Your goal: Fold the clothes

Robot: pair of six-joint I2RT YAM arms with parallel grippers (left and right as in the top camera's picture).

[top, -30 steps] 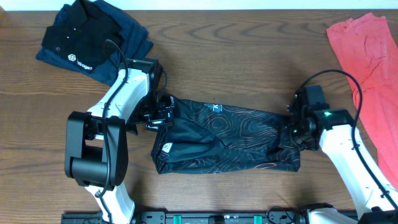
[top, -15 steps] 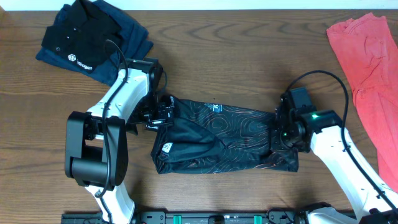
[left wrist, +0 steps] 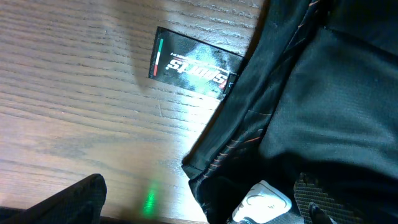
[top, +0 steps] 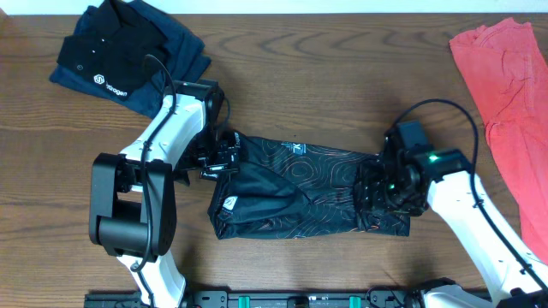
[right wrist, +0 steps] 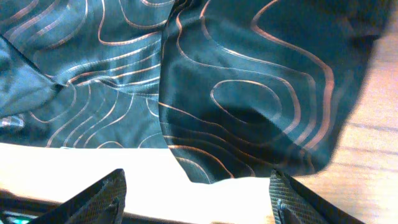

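Release is what marks this moment: the right pincer, clamped a second ago, now stands with its fingers spread wide and nothing between them. It has come in toward the middle of the black jersey. Just ahead of its fingertips, the end it carried lies doubled over the body of the garment, contour lines running across both layers. By my reading, that end fold is laid down and the next grip can be chosen. The left pincer is likewise released, hovering over the opposite end, where the hem and a black hang tag lie just beyond it on the desk. Whether its fingers touch the cloth I cannot tell. From overhead, the right arm covers the fold's edge, so its squareness is unclear, and the sleeves and collar cannot be made out. Well beyond either pincer sit a black polo and a coral garment.
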